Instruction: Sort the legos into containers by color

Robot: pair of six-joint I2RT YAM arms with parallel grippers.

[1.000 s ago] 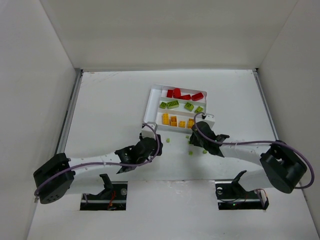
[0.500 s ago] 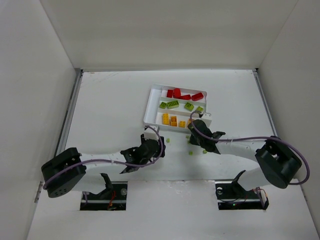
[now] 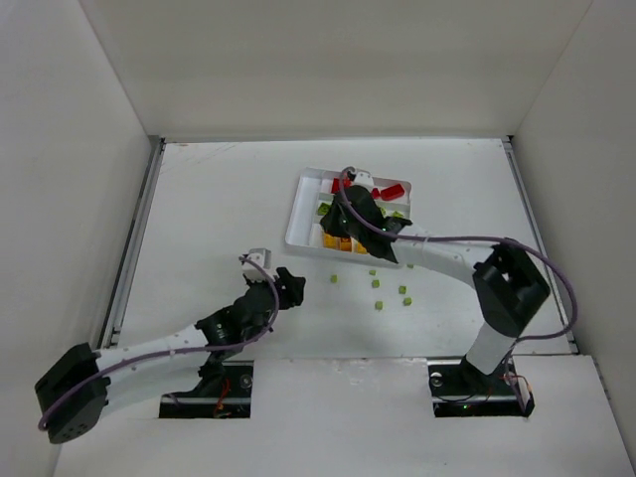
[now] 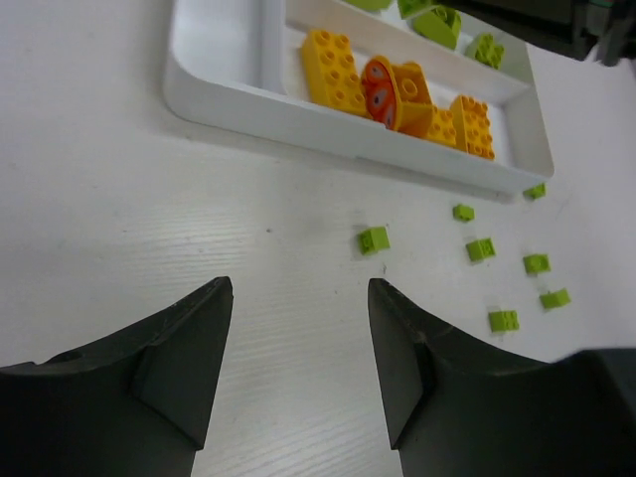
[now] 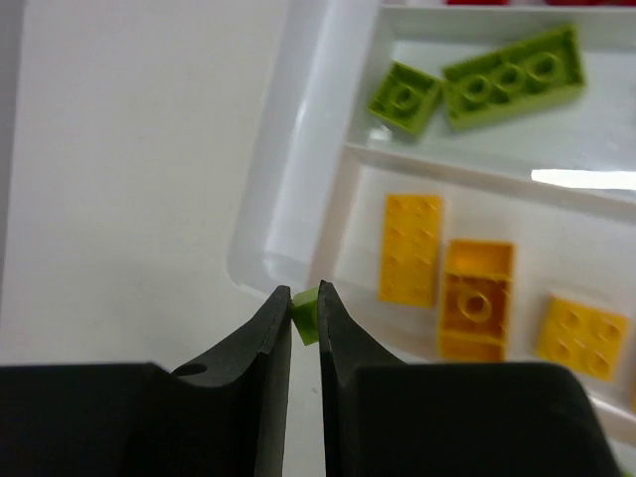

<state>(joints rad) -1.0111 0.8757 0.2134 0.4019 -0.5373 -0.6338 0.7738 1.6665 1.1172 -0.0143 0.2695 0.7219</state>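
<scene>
Lime-green plastic shows between the tips of our right claw (image 5: pixel 305 303), which is clamped on one tiny stud (image 5: pixel 304 316) over the white tray (image 5: pixel 298 149). Our left claw (image 4: pixel 298 288) hangs apart and empty above the worktop (image 4: pixel 119 199), near loose green legos (image 4: pixel 374 239) lying just outside the tray.

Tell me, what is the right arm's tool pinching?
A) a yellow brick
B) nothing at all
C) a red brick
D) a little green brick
D: in the right wrist view, the right tool has its two fingers closed on a little green brick, above the edge of the white tray.
</scene>
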